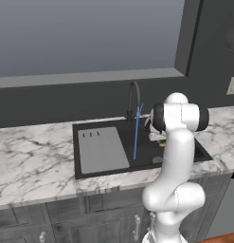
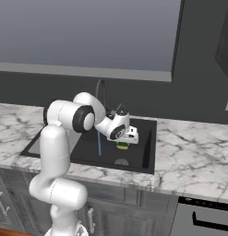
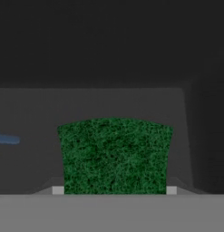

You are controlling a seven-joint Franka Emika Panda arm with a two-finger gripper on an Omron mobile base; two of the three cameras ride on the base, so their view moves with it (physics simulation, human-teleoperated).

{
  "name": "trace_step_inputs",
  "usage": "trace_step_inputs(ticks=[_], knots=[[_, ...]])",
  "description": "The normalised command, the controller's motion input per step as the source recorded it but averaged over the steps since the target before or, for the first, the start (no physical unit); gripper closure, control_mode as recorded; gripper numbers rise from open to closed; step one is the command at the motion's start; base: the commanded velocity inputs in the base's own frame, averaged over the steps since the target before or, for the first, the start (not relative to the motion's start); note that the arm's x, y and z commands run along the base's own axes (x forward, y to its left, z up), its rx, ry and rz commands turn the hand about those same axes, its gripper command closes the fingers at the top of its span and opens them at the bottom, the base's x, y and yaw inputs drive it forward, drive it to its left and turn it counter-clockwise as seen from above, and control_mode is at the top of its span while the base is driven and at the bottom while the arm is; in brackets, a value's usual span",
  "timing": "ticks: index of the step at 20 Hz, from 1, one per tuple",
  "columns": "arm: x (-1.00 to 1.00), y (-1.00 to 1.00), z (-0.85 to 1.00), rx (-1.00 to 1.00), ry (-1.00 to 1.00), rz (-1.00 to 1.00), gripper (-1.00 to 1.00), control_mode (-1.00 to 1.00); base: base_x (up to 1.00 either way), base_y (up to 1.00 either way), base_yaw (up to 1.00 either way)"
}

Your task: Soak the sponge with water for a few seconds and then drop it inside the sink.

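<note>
Sponge (image 2: 122, 146) sat clamped in the hand (image 2: 124, 142), the two fingertips closed against its sides, with the dark green top facing the hand camera and a strip of yellow showing below in the right base view. It hung over the black sink (image 1: 104, 169), above the basin floor and off to the side of the water (image 1: 136, 133), which fell as a thin blue stream from the arched faucet (image 1: 133, 97). From the right base view the sponge looked near the stream but apart from it, so I judged the soaking not yet under way.

As a judgement, the sponge would be light and soft, yielding under the fingertips, so a grip across its short sides, as it was held, suited it well. Wet, it would likely grow heavier and a little slicker, and a squeeze too hard would wring the water out again. Dropped, it should fall harmlessly; nothing about it seemed fragile.

Beside the basin lay the grey ribbed drainboard (image 1: 102, 149), and the marble table (image 1: 33, 156) ran to either side.
</note>
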Motion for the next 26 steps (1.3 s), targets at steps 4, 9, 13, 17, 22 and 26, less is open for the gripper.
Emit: trace_step_inputs(ticks=[4,9,13,17,22,26], knots=[[-0.02,-0.22,-0.11,0.00,0.00,0.00,1.00,-1.00,0.00,0.00,0.00],[0.00,-0.10,-0.41,0.00,0.00,0.00,1.00,-1.00,0.00,0.00,0.00],[0.00,-0.02,-0.52,0.00,0.00,0.00,1.00,-1.00,0.00,0.00,0.00],[0.00,-0.05,-0.38,0.00,0.00,0.00,1.00,-1.00,0.00,0.00,0.00],[0.00,-0.10,-0.23,0.00,0.00,0.00,1.00,-1.00,0.00,0.00,0.00],[0.00,-0.14,-0.24,0.00,0.00,0.00,1.00,-1.00,0.00,0.00,0.00]])
